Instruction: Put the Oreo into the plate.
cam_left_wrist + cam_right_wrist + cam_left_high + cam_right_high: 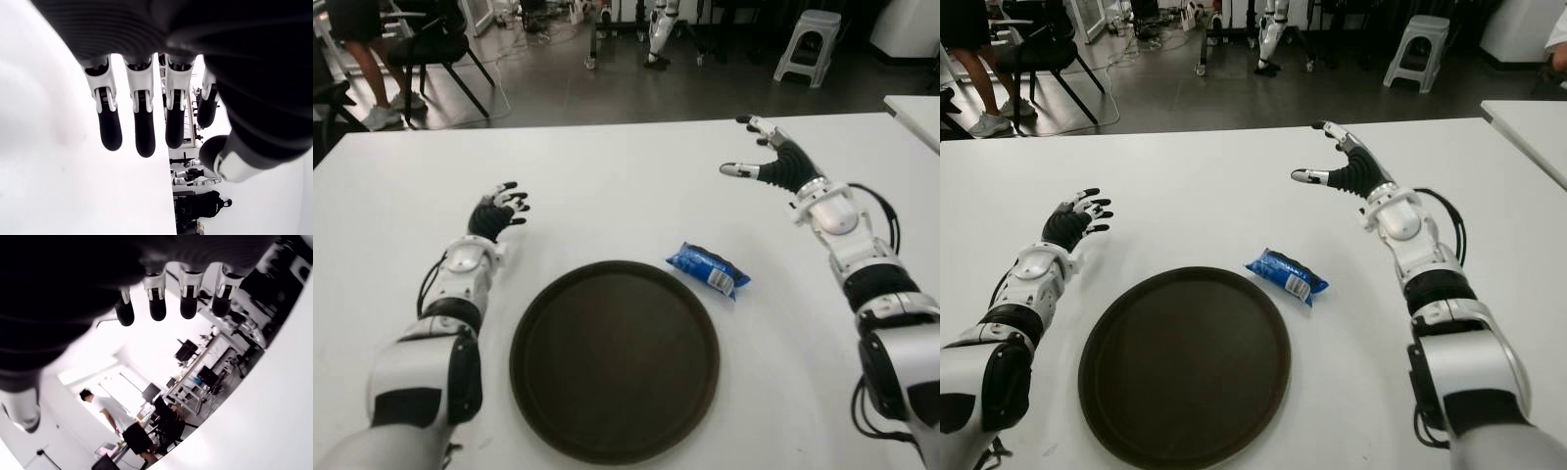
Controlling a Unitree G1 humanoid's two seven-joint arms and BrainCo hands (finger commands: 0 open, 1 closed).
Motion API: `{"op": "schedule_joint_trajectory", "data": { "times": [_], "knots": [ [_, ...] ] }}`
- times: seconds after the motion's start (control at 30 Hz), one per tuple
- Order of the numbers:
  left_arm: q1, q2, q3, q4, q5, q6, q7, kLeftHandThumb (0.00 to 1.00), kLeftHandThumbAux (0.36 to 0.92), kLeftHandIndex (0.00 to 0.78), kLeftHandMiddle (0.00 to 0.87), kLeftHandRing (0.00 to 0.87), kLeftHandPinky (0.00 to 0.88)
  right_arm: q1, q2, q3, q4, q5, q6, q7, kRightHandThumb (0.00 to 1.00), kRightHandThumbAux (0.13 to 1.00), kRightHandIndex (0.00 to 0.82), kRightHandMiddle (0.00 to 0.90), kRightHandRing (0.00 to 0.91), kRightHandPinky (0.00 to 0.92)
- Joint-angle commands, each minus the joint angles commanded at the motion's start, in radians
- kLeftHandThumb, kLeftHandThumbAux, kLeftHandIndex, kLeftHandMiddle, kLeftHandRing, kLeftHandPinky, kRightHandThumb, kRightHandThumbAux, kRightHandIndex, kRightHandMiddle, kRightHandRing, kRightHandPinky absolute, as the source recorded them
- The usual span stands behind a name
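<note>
A blue Oreo packet (708, 268) lies on the white table (626, 166), just off the upper right rim of a dark round plate (615, 357). My right hand (766, 157) is raised beyond and to the right of the packet, fingers spread and holding nothing; its fingers (157, 301) show bare in the right wrist view. My left hand (501, 208) shows left of the plate, over the table, with its fingers (141, 122) straight and holding nothing.
Beyond the table's far edge stand black chairs (435, 49), a grey stool (808, 44) and a person's legs (372, 73). Another white table's corner (915, 113) sits at the far right.
</note>
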Motion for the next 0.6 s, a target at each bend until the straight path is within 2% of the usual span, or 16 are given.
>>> {"op": "schedule_joint_trajectory", "data": {
  "times": [0.07,0.13,0.2,0.27,0.33,0.47,0.6],
  "knots": [
    [0.0,0.0,0.001,-0.001,0.0,-0.001,-0.001,0.051,0.648,0.185,0.265,0.28,0.305,0.024,-0.011,0.008,-0.055,-0.012,0.015,0.002,0.007,0.555,0.0,0.0,0.0,0.0],
    [0.001,0.0,0.003,-0.001,-0.001,-0.002,-0.001,0.05,0.647,0.184,0.265,0.279,0.303,0.068,-0.026,0.016,-0.152,-0.025,0.034,0.01,0.003,0.556,0.0,0.0,0.0,0.0],
    [0.001,-0.001,0.005,-0.001,-0.002,-0.003,-0.002,0.047,0.647,0.185,0.267,0.281,0.305,0.118,-0.044,0.022,-0.272,-0.04,0.066,0.027,0.001,0.556,0.0,0.0,0.0,0.0],
    [0.0,-0.001,0.005,-0.001,-0.001,-0.002,0.0,0.042,0.651,0.187,0.268,0.281,0.304,0.167,-0.076,0.031,-0.418,-0.072,0.13,0.063,0.0,0.556,0.0,0.0,0.0,0.0],
    [0.0,-0.001,0.006,-0.001,0.0,-0.002,0.0,0.037,0.656,0.189,0.267,0.28,0.302,0.191,-0.087,0.034,-0.488,-0.084,0.169,0.08,0.0,0.557,0.0,0.0,0.0,0.0],
    [0.001,0.0,0.005,-0.001,0.002,-0.002,0.005,0.035,0.657,0.187,0.265,0.277,0.304,0.23,-0.12,0.067,-0.677,-0.202,0.321,0.142,0.0,0.545,0.0,0.0,0.0,0.0],
    [0.001,0.0,0.005,-0.001,0.003,0.0,0.006,0.032,0.665,0.186,0.267,0.279,0.306,0.266,-0.129,0.085,-0.817,-0.274,0.429,0.202,0.0,0.527,0.0,0.0,0.0,0.0]
  ]
}}
